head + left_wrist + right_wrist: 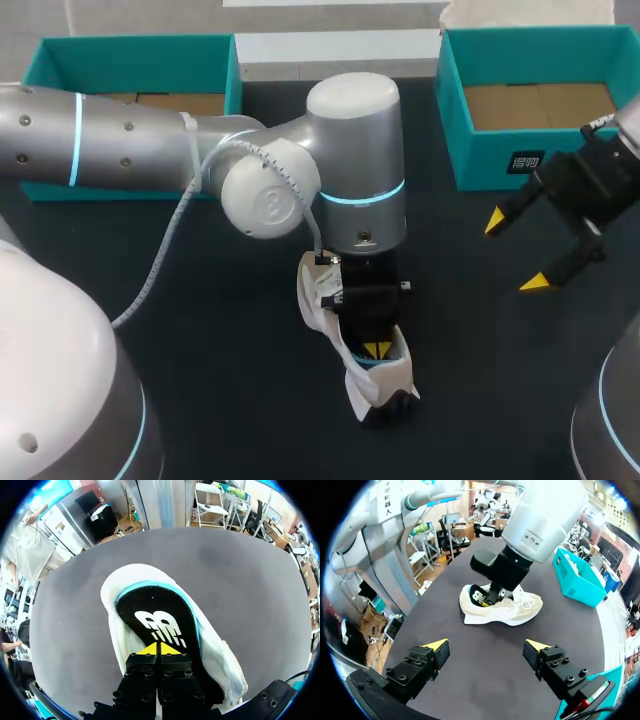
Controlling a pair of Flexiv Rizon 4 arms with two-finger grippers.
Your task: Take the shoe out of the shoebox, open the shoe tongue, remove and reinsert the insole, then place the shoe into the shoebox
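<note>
We find the sneaker [362, 385] out of its box, on the dark worktop [230, 380] near the middle. In the right wrist view it sits on its sole. Its long axis in the head view runs roughly away from us and back, on a slight slant. The left end effector [377, 349] comes straight down into the shoe's opening. In its own wrist view the two yellow tips are clenched together with no gap showing, and they press on the black insole [150, 605], whose heel end sits raised near the shoe's collar. Whether a fold of the insole is nipped between the tips we cannot tell from here, since the fingers cover the contact. The right end effector [517, 252] is released, its fingers spread wide and holding nothing. It hangs well apart from the shoe on our right, just in front of the right shoebox [480, 160]. The left arm is therefore the one placed to work the insole. A second teal box, the left shoebox [60, 50], stands at the far left. As for markings, the insole carries a white logo [160, 625], and the right shoebox has a small dark label [527, 162] with pale characters too small to read.
</note>
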